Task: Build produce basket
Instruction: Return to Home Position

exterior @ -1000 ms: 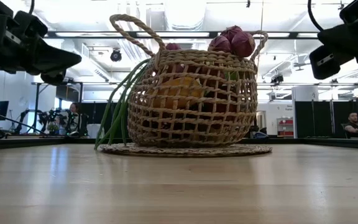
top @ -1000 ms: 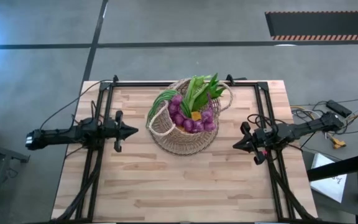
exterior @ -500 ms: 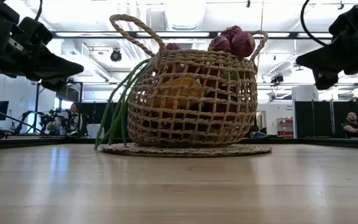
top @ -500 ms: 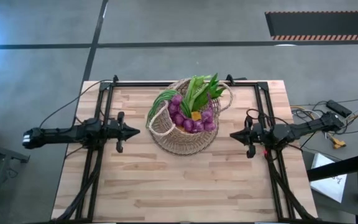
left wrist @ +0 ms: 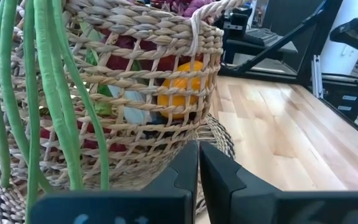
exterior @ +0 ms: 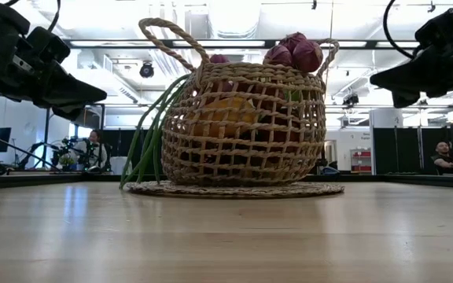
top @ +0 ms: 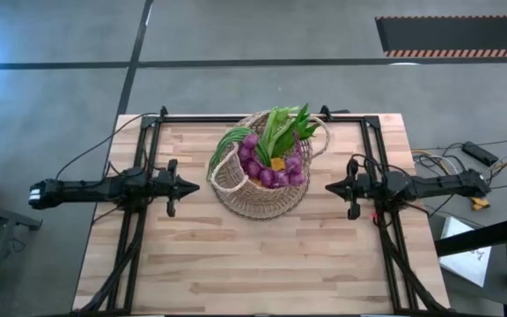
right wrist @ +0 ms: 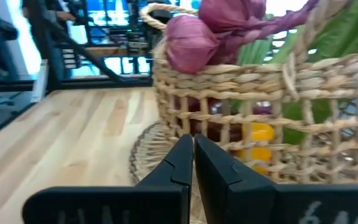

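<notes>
While my right arm has swung over the last second out of a skewed pose to lie straight and level, my right gripper [top: 333, 187] now points in at the wicker basket [top: 240, 204] from its 3 o'clock, apart from it. My left gripper [top: 192, 186] has scarcely shifted and mirrors it from 9 o'clock. Both wrist views show my jaws pressed together with only a slit between and nothing held.

The basket stands on its woven mat [exterior: 234, 189] toward the 12 o'clock edge of the table [top: 236, 264]; purple garlic bulbs [top: 267, 173] are heaped at its top, leafy greens [top: 286, 126] fan toward 12 o'clock, an orange fruit [left wrist: 180, 98] shows through the weave, and scallions [exterior: 149, 137] droop over the rim on the 9 o'clock side. I see nothing loose on the wood, so I judge the packing done and only the retreat left.

For room, bare boards lie wide at 6 o'clock; black frame rails [top: 130, 238] run under each arm along the 9 and 3 o'clock sides. The scallions hang nearest my left fingertips, so I judge that drawing straight outward is safest.
</notes>
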You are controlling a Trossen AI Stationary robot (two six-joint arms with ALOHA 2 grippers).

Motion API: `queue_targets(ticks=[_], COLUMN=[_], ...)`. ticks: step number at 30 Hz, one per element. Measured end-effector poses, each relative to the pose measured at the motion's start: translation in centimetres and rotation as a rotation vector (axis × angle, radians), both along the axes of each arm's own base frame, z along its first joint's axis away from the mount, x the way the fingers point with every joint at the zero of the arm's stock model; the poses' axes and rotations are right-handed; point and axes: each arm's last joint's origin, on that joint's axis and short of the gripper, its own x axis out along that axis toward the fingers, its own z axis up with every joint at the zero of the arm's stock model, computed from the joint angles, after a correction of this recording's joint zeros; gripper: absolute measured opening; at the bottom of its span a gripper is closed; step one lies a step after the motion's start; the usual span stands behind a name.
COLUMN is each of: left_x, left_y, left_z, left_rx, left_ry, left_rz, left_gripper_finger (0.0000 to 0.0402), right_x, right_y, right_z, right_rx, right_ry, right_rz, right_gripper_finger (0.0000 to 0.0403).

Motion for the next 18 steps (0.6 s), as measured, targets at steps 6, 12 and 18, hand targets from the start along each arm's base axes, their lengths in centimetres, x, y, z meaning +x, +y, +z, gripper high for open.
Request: queue_targets(ticks=[6,12,18], left_x=[0.07,0.11,0.15], left_y=[0.0,0.01,0.01], left_z=[-0.13,-0.22,-0.29], left_rx=[-0.001,-0.002,-0.002], left_ry=[0.014,0.025,0.032], left_rz=[0.0,0.0,0.0], left_gripper_finger=[0.0,0.0,0.0], right_x=[-0.05,-0.02,-0.01], right_y=[-0.27,-0.19,-0.27], right_z=[-0.02,-0.13,-0.19], right_rx=[0.082,0.079,0.063], right_ry=[0.002,0.014,0.021], right_rz=[0.155,0.175,0.148], right_gripper_finger=[0.0009,0.0009,0.0009])
